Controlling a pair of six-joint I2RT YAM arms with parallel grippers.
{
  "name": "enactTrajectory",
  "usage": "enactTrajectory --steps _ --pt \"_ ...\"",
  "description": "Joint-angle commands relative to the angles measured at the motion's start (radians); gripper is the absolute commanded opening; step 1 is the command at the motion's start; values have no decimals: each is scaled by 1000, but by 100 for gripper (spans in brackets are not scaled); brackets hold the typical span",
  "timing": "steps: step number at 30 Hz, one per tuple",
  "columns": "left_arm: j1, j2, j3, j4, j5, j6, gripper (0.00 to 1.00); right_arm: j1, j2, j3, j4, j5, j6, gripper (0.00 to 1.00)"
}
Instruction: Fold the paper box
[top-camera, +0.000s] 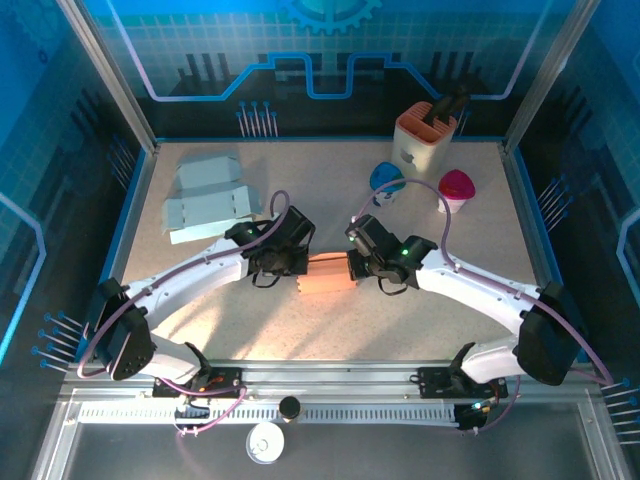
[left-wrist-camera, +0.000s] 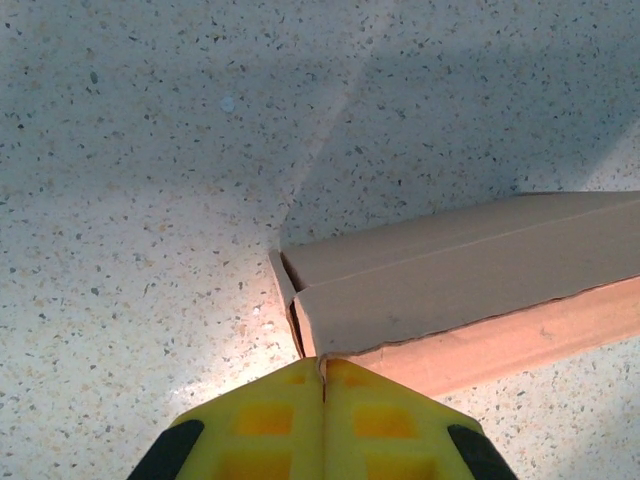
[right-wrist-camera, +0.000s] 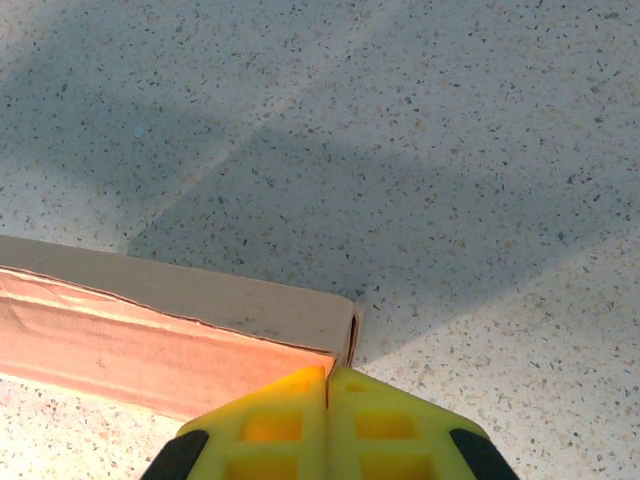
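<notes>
Now clenched, left gripper (left-wrist-camera: 322, 365) and right gripper (right-wrist-camera: 328, 372) flank the rectangular cardboard box (top-camera: 325, 272).

The box (top-camera: 325, 272) lies in the middle of the table (top-camera: 470, 255), long side running left to right. The left gripper (top-camera: 293, 264) sits at its left end and the right gripper (top-camera: 353, 262) at its right end, so the box is between them. A stack of flat sheets (top-camera: 208, 195) lies by the far left corner. A holder (top-camera: 425, 135) stands at the far edge, towards the right. Just before it, two pots sit side by side, one (top-camera: 386, 178) left of the other (top-camera: 456, 186).
</notes>
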Motion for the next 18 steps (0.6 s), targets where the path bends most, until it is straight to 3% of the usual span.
enactTrajectory --steps 1,17,18 --pt "2 -8 -25 93 85 -4 0 3 16 12 42 -69 -9 0" --pt "-1 -70 -179 223 81 25 0 4 -7 -51 89 -59 -16 0" --pt "-1 -73 -183 225 77 23 0 5 -14 -54 87 -61 -7 7"
